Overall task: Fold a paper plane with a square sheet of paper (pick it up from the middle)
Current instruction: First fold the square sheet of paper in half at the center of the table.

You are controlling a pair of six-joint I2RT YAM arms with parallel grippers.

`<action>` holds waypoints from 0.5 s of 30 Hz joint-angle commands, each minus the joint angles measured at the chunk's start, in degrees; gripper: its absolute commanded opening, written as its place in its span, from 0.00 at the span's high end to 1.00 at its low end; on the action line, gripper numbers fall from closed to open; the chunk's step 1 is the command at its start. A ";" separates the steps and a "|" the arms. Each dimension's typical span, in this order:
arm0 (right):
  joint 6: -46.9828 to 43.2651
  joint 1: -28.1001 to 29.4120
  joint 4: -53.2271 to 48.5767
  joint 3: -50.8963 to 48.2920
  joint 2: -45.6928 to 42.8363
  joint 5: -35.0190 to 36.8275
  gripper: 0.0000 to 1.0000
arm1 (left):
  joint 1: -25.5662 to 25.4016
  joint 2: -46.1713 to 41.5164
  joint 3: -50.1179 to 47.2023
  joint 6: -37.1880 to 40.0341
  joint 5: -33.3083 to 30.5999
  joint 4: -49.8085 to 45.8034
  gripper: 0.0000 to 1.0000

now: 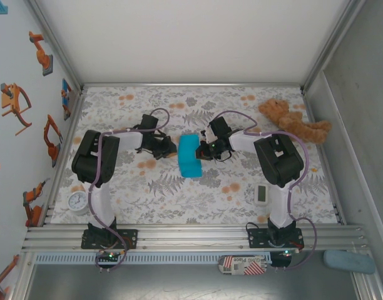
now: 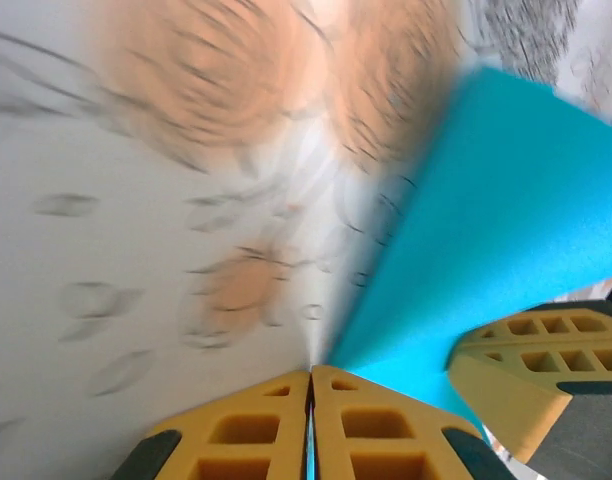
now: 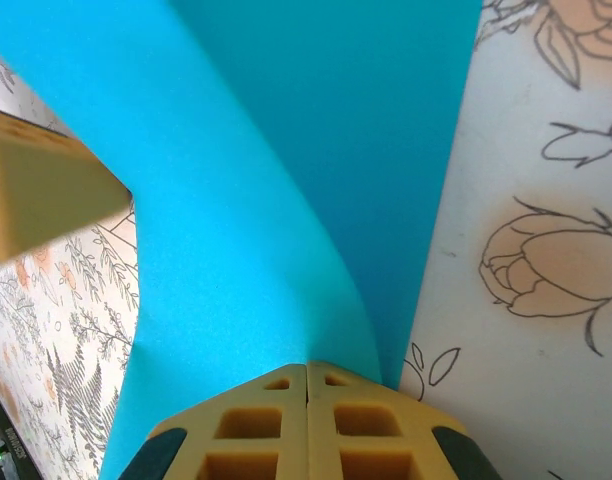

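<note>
As both sets of yellow, grid-recessed fingers sit pressed together, left gripper (image 2: pixel 311 375) and right gripper (image 3: pixel 306 368) each pinch an edge of the square sheet of paper (image 1: pixel 190 156); thin matte cyan sheet bows smoothly between the two sets of fingertips; floral tablecloth (image 1: pixel 179 194) beneath.

The right gripper (image 3: pixel 306 375) is seen at bottom centre, its yellow fingers pressed together on the cyan sheet of paper (image 3: pixel 316 150), which is curved up across the frame. A second yellow finger (image 3: pixel 46 185) is seen at the left edge, and a flowered tablecloth (image 3: pixel 546 250) at the right.
</note>
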 commanded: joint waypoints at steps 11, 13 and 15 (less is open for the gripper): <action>-2.43 -2.05 -11.61 -5.00 6.69 14.23 1.00 | -4.51 -5.70 0.50 0.77 -1.73 4.74 0.90; -2.63 -2.12 -11.61 -4.99 6.87 14.46 1.00 | -5.88 -3.21 1.42 -0.46 -1.71 5.37 0.90; -2.77 -2.14 -11.62 -5.10 7.08 14.58 1.00 | -6.73 -1.13 1.75 -1.90 -0.61 7.71 0.90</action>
